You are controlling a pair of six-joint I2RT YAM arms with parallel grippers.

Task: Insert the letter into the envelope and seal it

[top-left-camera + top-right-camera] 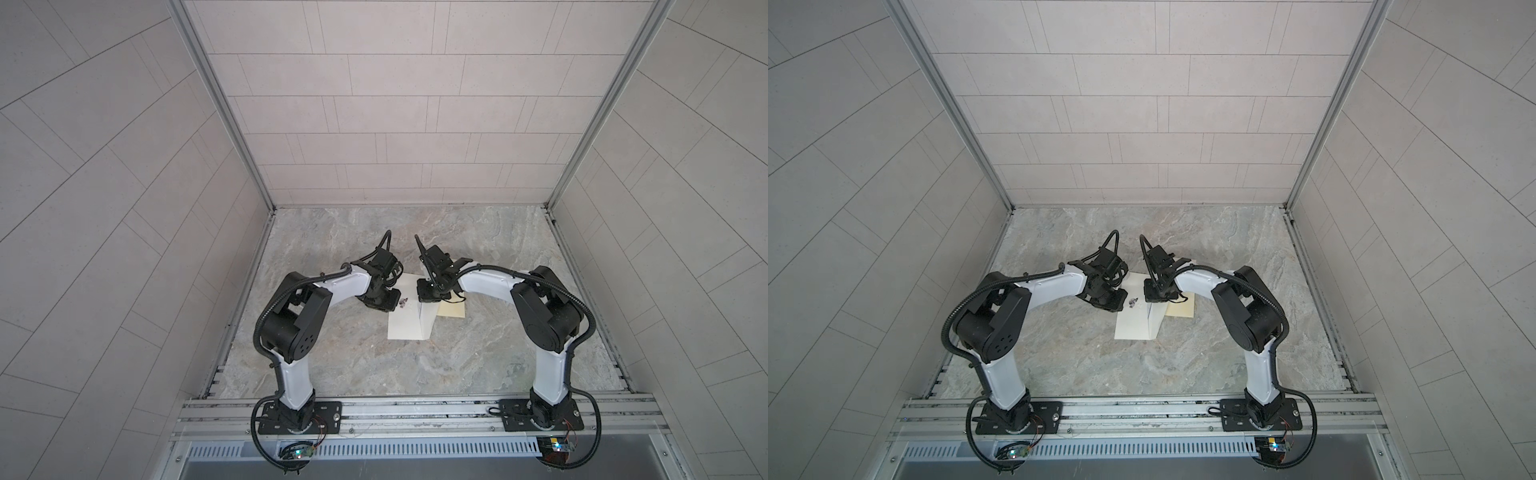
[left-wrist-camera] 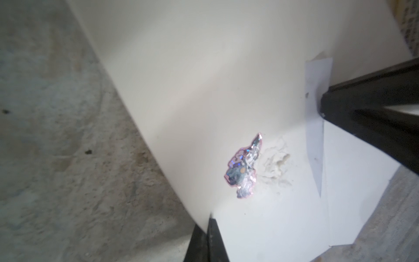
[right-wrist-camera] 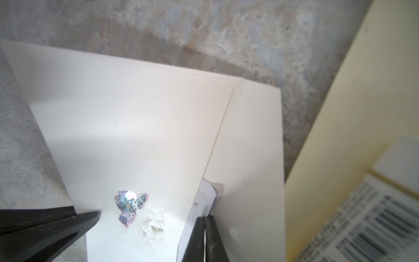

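A cream envelope lies mid-table with a shiny holographic sticker on its face and torn paper beside it. A thin bluish-white folded sheet, apparently the letter, peeks out along the seam under the envelope's raised side panel. My left gripper is shut on the envelope's edge near the sticker. On the sticker's other side my right gripper is shut on that sheet's edge. Each wrist view shows the other gripper's black fingers.
A pale yellow sheet with a barcode label lies just right of the envelope, partly under it. The marbled tabletop is walled on three sides. Both arm bases sit on the front rail.
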